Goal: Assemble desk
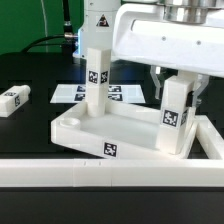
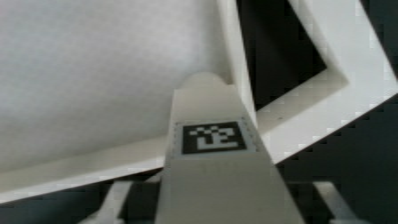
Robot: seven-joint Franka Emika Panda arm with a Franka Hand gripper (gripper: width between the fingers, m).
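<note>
The white rimmed tabletop (image 1: 82,137) lies underside up behind the long bar. One tagged white leg (image 1: 95,68) stands upright in its far left corner socket. A second tagged leg (image 1: 175,117) stands in the near right corner. My gripper (image 1: 172,86) is over this leg's top, with a finger on each side. In the wrist view the leg (image 2: 221,140) runs between the fingers (image 2: 125,192), with a dark gap on each side, but the jaws are closed on it. The tabletop (image 2: 89,80) fills that view behind the leg. A third leg (image 1: 12,98) lies loose at the exterior view's left. A fourth leg is out of view.
The long white bar (image 1: 110,176) spans the foreground, just in front of the tabletop. The marker board (image 1: 68,93) lies flat on the black table behind the tabletop. The arm's white body (image 1: 165,35) hangs over the right side.
</note>
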